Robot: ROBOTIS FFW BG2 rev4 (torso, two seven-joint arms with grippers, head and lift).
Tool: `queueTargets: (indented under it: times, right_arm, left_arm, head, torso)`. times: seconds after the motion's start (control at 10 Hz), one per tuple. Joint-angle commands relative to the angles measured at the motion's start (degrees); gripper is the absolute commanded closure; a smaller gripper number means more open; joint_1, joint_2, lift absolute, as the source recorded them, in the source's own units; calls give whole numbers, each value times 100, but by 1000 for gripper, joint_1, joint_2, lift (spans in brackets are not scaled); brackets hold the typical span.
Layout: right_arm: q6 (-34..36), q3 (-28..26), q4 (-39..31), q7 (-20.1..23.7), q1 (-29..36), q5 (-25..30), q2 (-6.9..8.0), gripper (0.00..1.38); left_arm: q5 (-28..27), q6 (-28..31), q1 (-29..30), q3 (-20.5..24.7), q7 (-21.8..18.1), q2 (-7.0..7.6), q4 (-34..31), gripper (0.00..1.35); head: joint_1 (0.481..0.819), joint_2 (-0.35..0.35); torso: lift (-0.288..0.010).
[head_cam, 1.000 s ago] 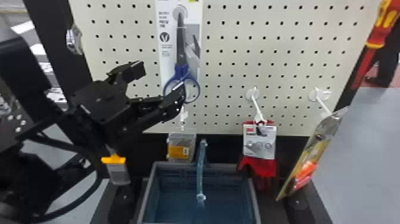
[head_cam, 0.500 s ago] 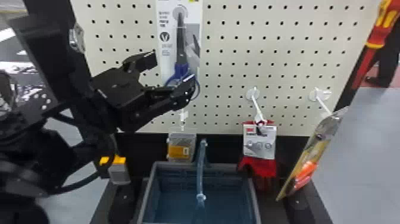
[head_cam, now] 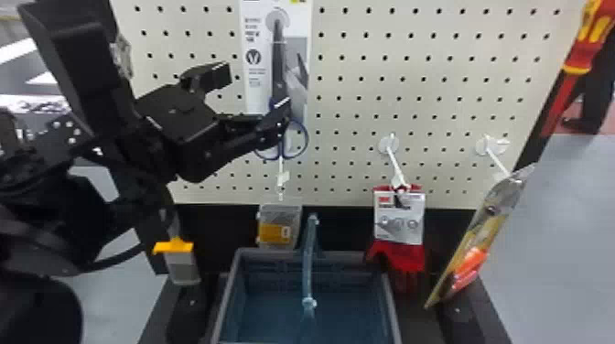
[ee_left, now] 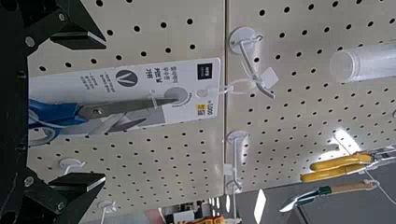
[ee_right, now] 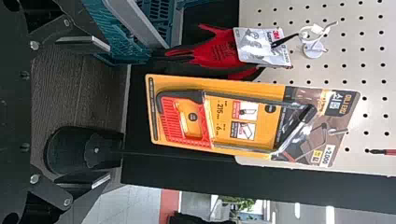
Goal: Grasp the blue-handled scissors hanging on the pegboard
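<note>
Pegboard [head_cam: 439, 105], pale, perforated, backing the display. Yellow-topped pack [head_cam: 183, 270]: lower left of the scissors. Left gripper [head_cam: 258, 90]: just in front of the scissors, partly covering them in the head view; fingers parted, grasping nothing. Blue-handled scissors [head_cam: 278, 68], one pair, carded: hanging on the pegboard, blades up, handles down. Clear box [head_cam: 277, 228], yellow label: below the scissors. Crate [head_cam: 391, 306], grey rim: below the scissors, extending right. Red gloves [head_cam: 402, 258], carded: lower right of the scissors. Packaged saw [head_cam: 478, 238]: farther right of the scissors. Right gripper [ee_right: 109, 113]: right of the scissors, facing the saw, fingers spread, empty.
</note>
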Motion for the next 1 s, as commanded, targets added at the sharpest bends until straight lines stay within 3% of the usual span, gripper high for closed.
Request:
queueTargets:
  times: [0.0,0.3,0.7,0.8,0.9]
  right_arm:
    - [0,-2,0,0,0,0,0,318]
    - [0,-2,0,0,-12,0,0,318]
    - [0,-2,14,0,12,-9,0,318]
    - [0,-2,14,9,12,-9,0,318]
    - [0,-2,14,0,12,-9,0,318]
  left_arm:
    - [-35,-120,-127,17,16,-77,299,280]
    - [-8,-322,-496,-88,-28,-103,805,266]
    - [168,-348,-779,-211,-107,20,931,266]
    - [80,-348,-877,-291,-143,72,931,306]
    - [36,-339,-951,-352,-169,143,931,541]
  head:
    - [549,0]
    - [549,0]
    - [549,0]
    - [549,0]
    - [549,0]
  torso:
    - [-100]
    - [-100]
    - [-100]
    - [-100]
    - [-100]
